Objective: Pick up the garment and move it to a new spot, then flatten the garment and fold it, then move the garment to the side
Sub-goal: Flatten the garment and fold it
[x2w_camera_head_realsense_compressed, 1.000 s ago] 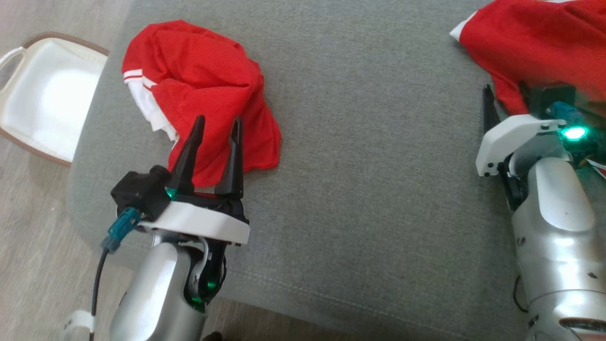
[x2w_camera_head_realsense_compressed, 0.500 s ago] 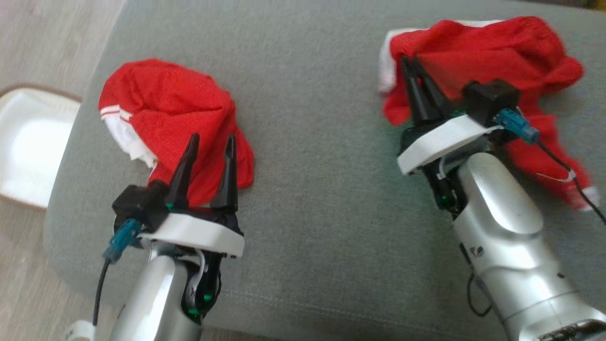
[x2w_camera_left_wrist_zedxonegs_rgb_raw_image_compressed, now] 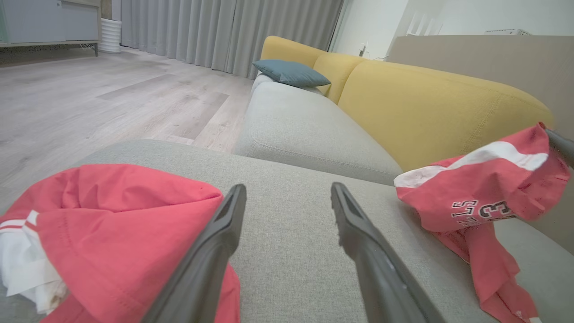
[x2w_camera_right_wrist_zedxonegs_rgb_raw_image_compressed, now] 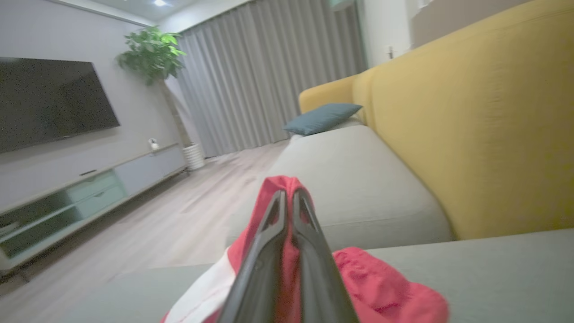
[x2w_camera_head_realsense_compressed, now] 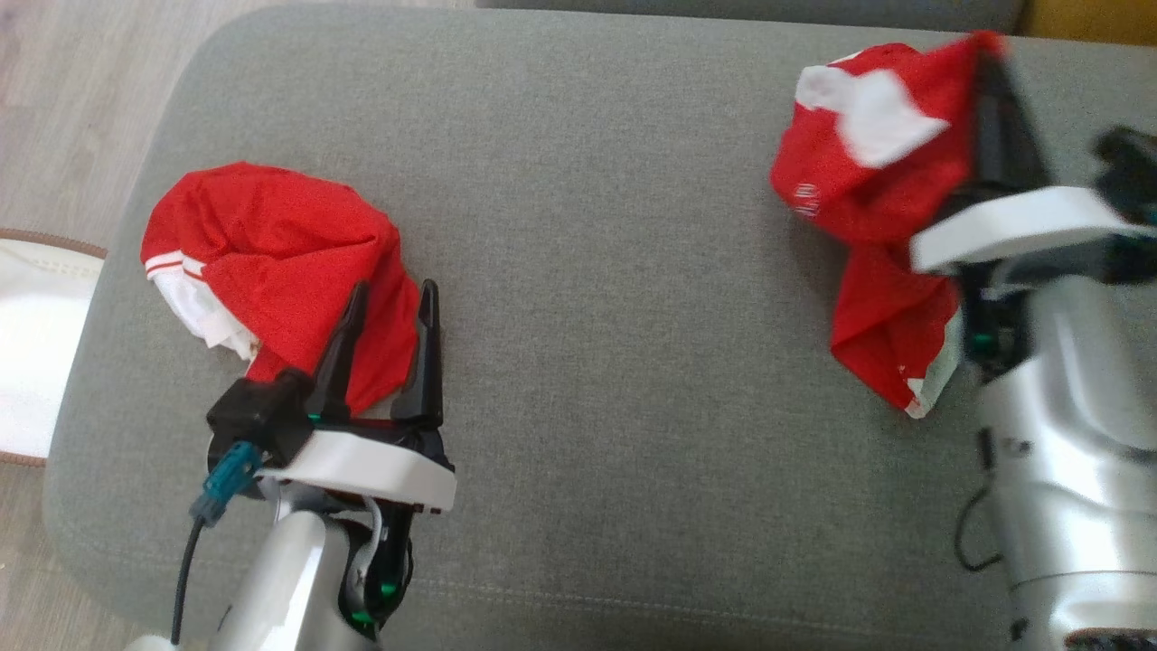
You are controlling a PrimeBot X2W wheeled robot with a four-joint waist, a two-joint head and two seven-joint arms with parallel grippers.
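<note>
Right gripper (x2w_camera_right_wrist_zedxonegs_rgb_raw_image_compressed: 287, 197) has its two dark fingers pressed together on a bunched fold of the red jersey (x2w_camera_head_realsense_compressed: 868, 181), and the cloth wraps around both fingertips in the right wrist view. The jersey hangs from that grip over the far right part of the grey cushion (x2w_camera_head_realsense_compressed: 587, 316). It is crumpled, with white patches near the top and dark printed letters and digits across the middle that show in the left wrist view. Its lowest corner trails down toward the cushion, but whether it touches the fabric cannot be told. On the other side, the left gripper (x2w_camera_head_realsense_compressed: 393, 289) has its fingers spread apart with nothing between them. It is held low over the near left part of the cushion, pointing away from the robot. Its left finger overlaps the edge of a second red garment (x2w_camera_head_realsense_compressed: 262, 244), which lies in a heap with white trim on its left side. Behind the cushion stands a yellow sofa back (x2w_camera_left_wrist_zedxonegs_rgb_raw_image_compressed: 426, 103), with a blue pillow (x2w_camera_left_wrist_zedxonegs_rgb_raw_image_compressed: 291, 73) farther along the seat.
</note>
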